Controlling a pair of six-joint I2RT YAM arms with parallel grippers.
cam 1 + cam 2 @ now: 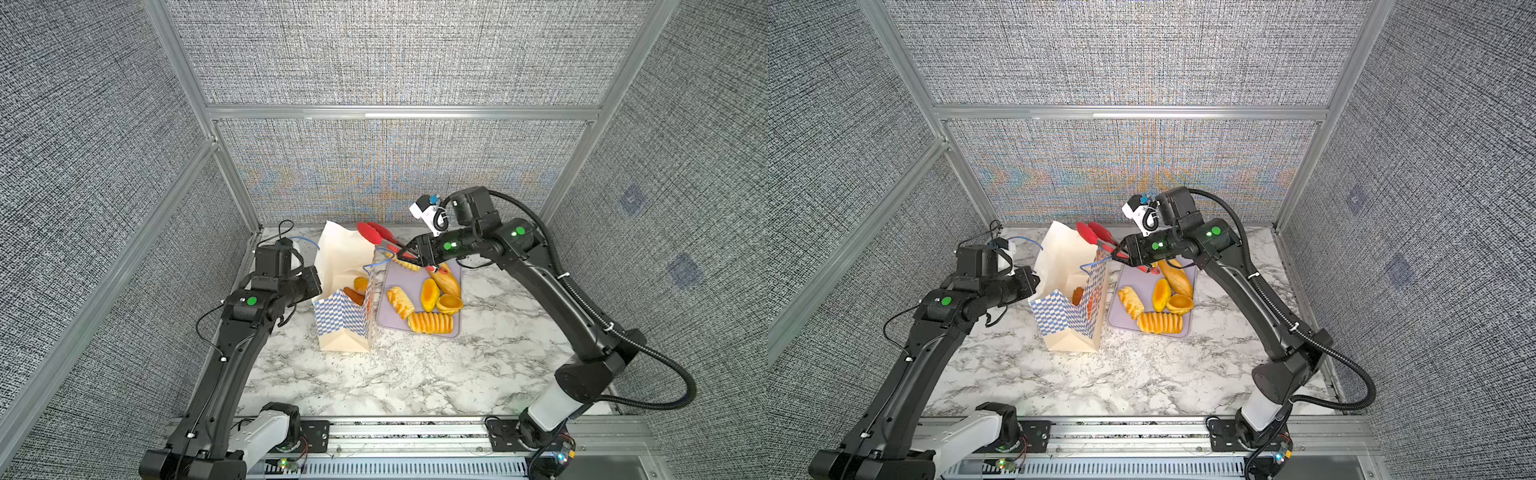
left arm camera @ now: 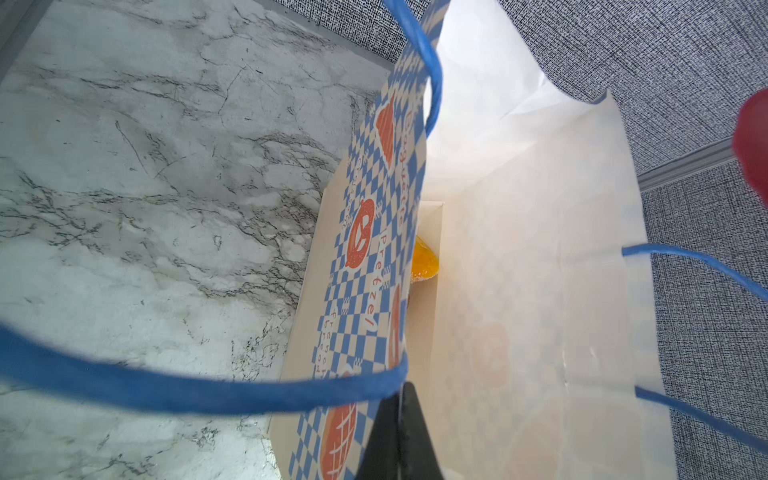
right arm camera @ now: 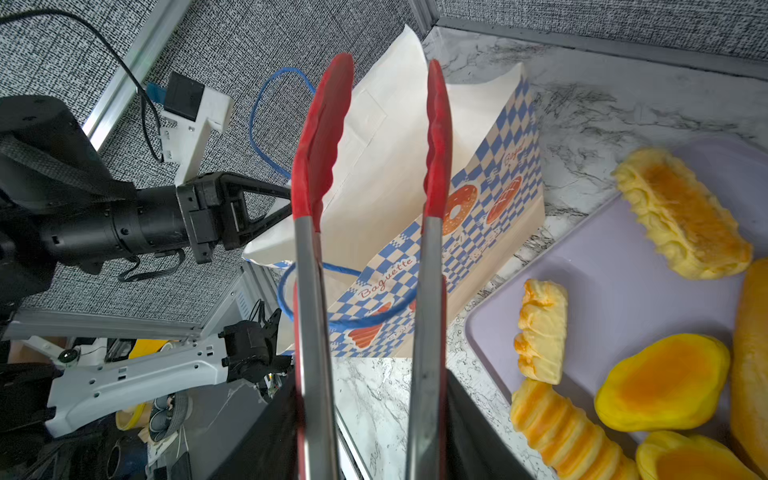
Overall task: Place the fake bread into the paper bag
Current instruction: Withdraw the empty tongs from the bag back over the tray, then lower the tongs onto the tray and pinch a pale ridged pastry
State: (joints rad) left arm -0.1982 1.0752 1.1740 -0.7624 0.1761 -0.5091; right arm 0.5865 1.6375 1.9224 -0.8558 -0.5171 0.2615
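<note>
The paper bag stands open at mid-table. My left gripper is shut on its left rim, holding the mouth wide. Two pieces of fake bread lie inside. My right gripper, part open, holds the handles of red tongs. The tongs' tips hang apart over the bag's mouth with nothing between them. Several more pieces of fake bread lie on the tray, among them a ribbed roll, a twist and a long loaf.
The lavender tray lies flat right beside the bag on the marble table. Blue cord handles loop off the bag's rims. Grey panel walls close in the back and both sides.
</note>
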